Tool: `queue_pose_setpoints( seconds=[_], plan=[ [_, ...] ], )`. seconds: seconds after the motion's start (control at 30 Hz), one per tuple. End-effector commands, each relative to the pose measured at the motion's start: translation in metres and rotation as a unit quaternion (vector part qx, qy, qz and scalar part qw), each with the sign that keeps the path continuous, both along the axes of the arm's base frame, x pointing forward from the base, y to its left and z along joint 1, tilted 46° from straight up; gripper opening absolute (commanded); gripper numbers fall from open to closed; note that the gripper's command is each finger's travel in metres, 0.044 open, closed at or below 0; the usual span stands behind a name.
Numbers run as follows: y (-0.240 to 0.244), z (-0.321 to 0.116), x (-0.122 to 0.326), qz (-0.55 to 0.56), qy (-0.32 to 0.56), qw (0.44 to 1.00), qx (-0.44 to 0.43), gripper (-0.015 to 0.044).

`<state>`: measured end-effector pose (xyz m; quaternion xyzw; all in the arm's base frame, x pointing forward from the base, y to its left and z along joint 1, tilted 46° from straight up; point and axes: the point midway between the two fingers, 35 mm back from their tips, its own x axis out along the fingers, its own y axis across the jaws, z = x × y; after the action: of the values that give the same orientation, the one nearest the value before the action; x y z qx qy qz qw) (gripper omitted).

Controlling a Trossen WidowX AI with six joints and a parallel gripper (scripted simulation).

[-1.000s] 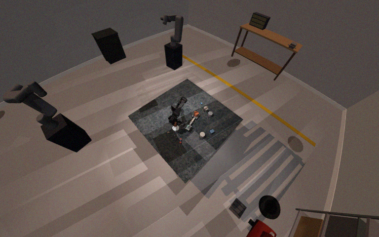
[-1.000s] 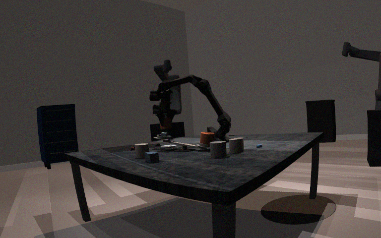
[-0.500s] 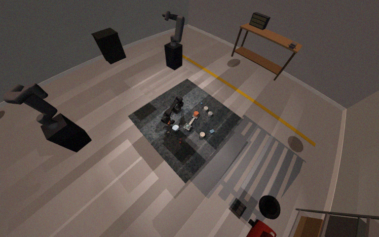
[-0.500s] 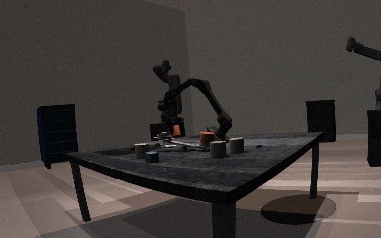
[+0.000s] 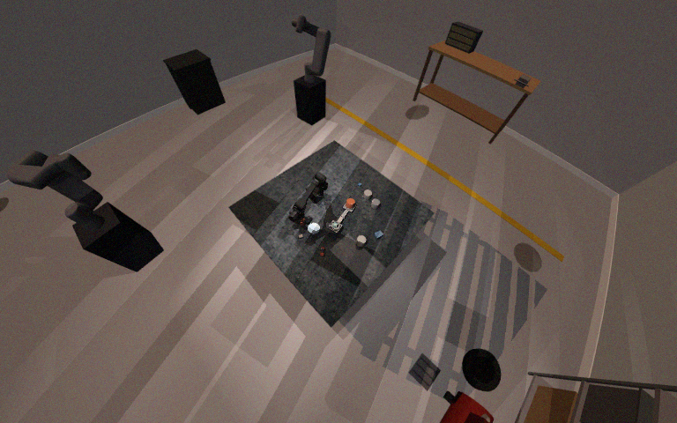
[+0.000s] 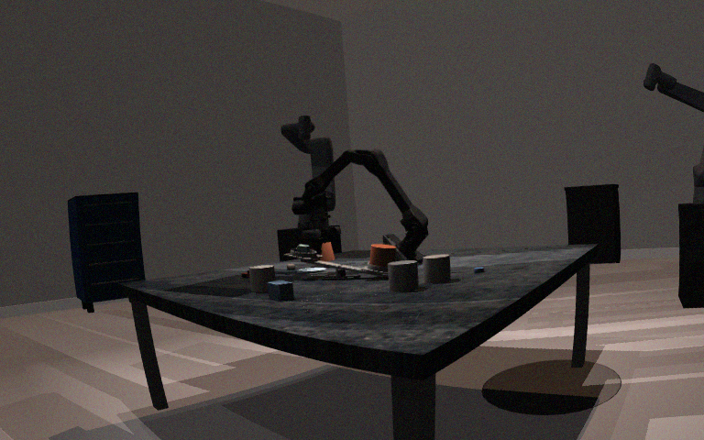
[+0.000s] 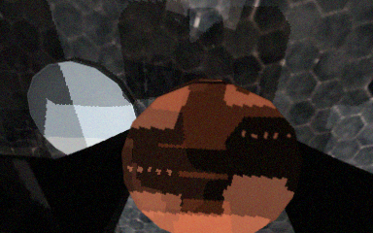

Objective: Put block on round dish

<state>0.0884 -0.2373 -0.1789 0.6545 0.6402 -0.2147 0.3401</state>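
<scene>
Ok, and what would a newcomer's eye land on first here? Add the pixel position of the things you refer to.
Probably the orange cup (image 5: 350,203) (image 6: 382,255) standing on the low end of the tilted balance (image 5: 342,216) (image 6: 348,268). Then the second orange cup (image 6: 327,251) (image 7: 209,155), held in the hand (image 7: 204,131), and the pale round dish (image 5: 313,227) (image 6: 312,269) (image 7: 83,107), which shows beside that cup in the wrist view.

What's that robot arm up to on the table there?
The arm's hand holds an orange cup beside the round dish. The matching cup stands on the low end of the tilted balance. The dish has no block on it.
</scene>
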Motion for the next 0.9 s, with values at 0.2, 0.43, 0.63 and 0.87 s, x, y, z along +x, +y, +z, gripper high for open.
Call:
queue_pose_setpoints(
  seconds=[0.2, 0.43, 0.63, 0.87],
  plan=[
    [0.009, -0.010, 0.003, -0.003, -0.002, 1.000, 0.000, 0.0000],
    [0.010, -0.011, 0.002, 0.000, -0.001, 1.000, -0.003, 0.0053],
    [0.010, -0.011, 0.002, 0.000, -0.001, 1.000, -0.003, 0.0210],
    [0.010, -0.011, 0.002, 0.000, -0.001, 1.000, -0.003, 0.0394]
  ],
)
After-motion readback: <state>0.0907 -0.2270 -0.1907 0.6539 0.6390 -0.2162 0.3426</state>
